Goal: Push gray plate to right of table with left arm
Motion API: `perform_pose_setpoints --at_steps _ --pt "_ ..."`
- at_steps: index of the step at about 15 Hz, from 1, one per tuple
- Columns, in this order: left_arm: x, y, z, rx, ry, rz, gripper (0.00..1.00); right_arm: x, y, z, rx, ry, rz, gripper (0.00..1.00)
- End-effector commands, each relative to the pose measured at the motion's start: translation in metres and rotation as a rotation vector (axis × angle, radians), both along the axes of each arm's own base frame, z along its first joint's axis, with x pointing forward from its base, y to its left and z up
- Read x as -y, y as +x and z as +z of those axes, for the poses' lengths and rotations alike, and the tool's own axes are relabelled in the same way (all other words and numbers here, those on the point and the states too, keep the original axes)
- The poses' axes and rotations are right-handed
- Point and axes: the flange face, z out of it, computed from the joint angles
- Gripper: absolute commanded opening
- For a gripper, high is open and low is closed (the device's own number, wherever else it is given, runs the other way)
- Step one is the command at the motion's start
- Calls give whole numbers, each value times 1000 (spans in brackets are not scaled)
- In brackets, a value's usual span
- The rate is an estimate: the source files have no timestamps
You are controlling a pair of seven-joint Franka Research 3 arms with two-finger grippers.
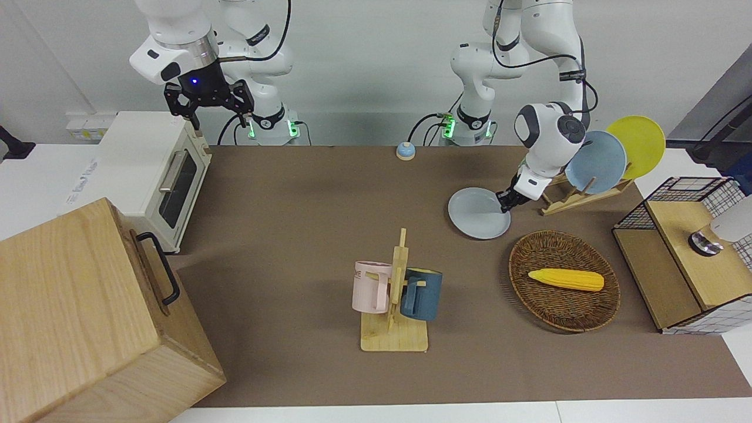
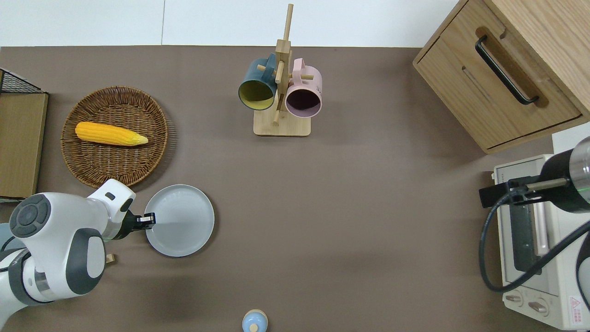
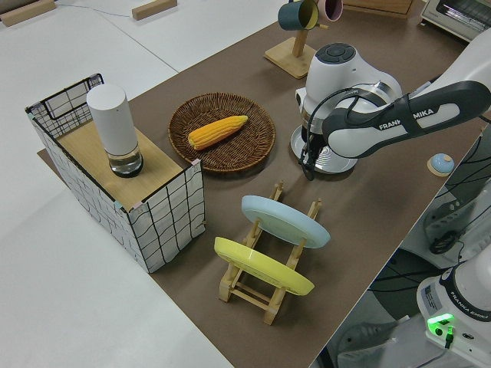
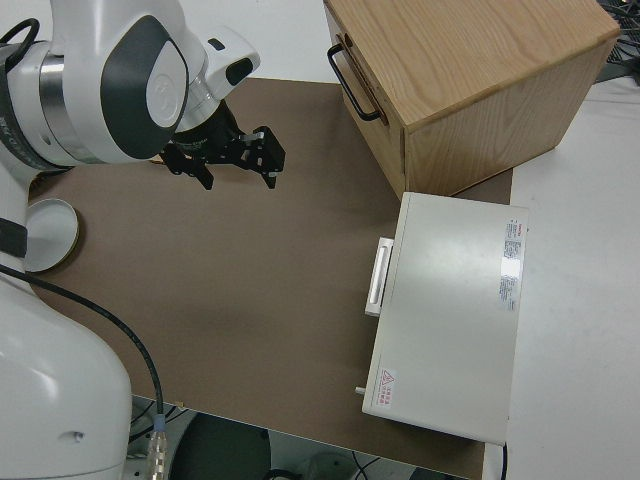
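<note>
1. Gray plate (image 2: 180,220) lies flat on the bench (image 2: 350,212), toward the left arm's end, nearer the robots than the wicker basket (image 2: 115,136).
2. Left gripper (image 2: 146,221) low at the plate's rim on the side toward the left arm's end of the bench, touching or just short of it; the fingers are together.
3. Basket holds one corn cob (image 2: 110,134).
4. Dish rack (image 1: 581,197) stands beside the plate, toward the left arm's end; sky-blue plate (image 1: 598,162) and yellow plate (image 1: 637,145) stand on edge in it.
5. Mug rack (image 2: 281,97) mid-bench, farther from the robots; dark blue mug (image 2: 257,88) and pink mug (image 2: 303,95) hang on it.
6. Right arm parked; right gripper (image 1: 210,104) fingers spread apart, holding nothing.
7. Toaster oven (image 1: 154,176) and wooden cabinet (image 1: 88,317) at the right arm's end.
</note>
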Motion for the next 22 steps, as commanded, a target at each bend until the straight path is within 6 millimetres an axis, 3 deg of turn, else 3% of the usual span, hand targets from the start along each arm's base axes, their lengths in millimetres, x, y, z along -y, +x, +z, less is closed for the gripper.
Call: perform_pose_setpoints --at_steps 1,5,22 --pt "3 -4 -15 -9 2 9 0 3 -4 4 -4 -11 2 996" --pt "14 -4 -15 -11 -15 9 0 3 -4 4 -4 -11 2 996" --pt "108 -17 -18 -42 -58 9 0 3 -4 4 -4 -11 2 996"
